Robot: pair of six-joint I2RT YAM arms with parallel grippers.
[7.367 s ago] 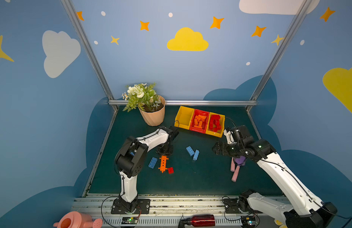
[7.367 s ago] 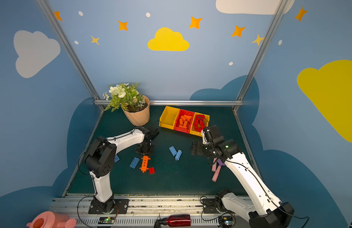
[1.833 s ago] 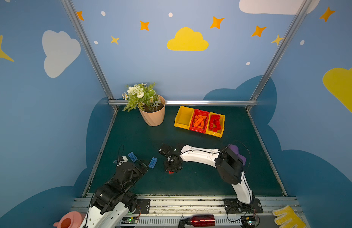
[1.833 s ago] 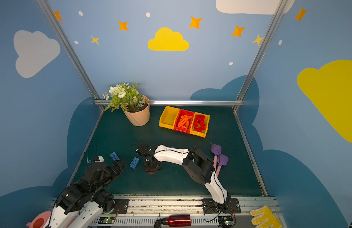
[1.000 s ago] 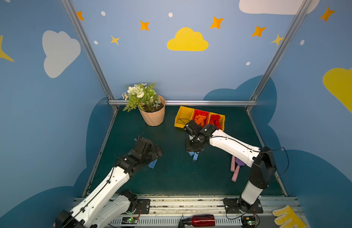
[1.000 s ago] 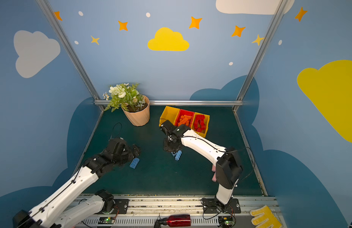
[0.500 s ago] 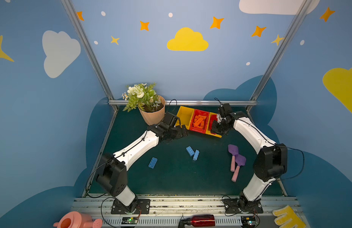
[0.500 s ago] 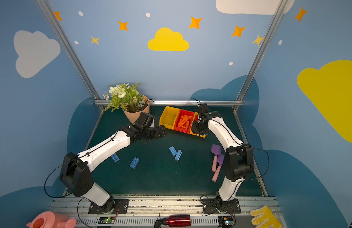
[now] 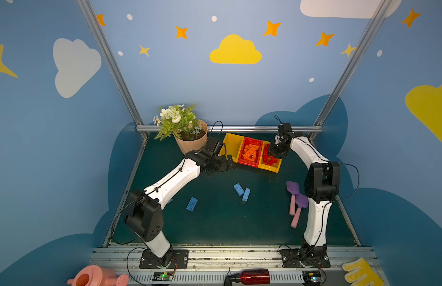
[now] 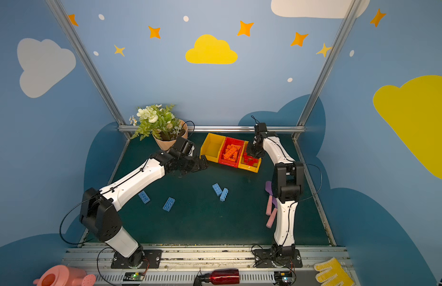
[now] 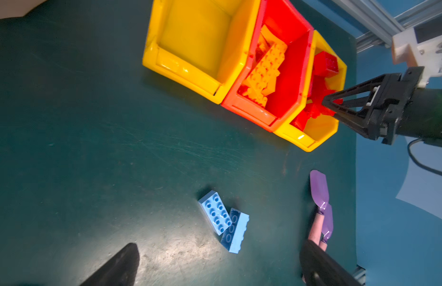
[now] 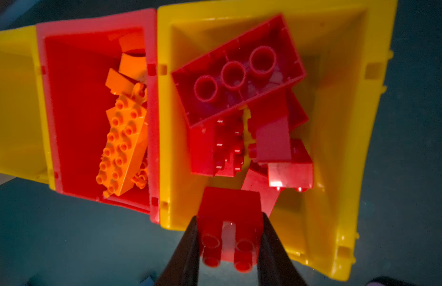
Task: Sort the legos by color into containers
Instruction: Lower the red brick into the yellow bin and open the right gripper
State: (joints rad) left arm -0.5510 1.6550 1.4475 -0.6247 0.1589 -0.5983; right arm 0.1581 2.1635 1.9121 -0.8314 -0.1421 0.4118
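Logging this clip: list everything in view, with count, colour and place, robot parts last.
bins: three joined; yellow, red, yellow; back of the mat
orange legos: a pile, count unclear; in the red bin
red legos: several; in the yellow bin nearest the right arm
held red lego: one; above that bin
blue legos: four, light blue; loose on the mat
flower pot: one, peach, green plant; back left
pink-and-purple toys: two; mat's right side
watering can: one, pink; front left
bottle: one, red; front rail
glove: one, yellow; front right
left gripper: open, empty; beside the empty yellow bin
right gripper: fingers shut on the held red lego
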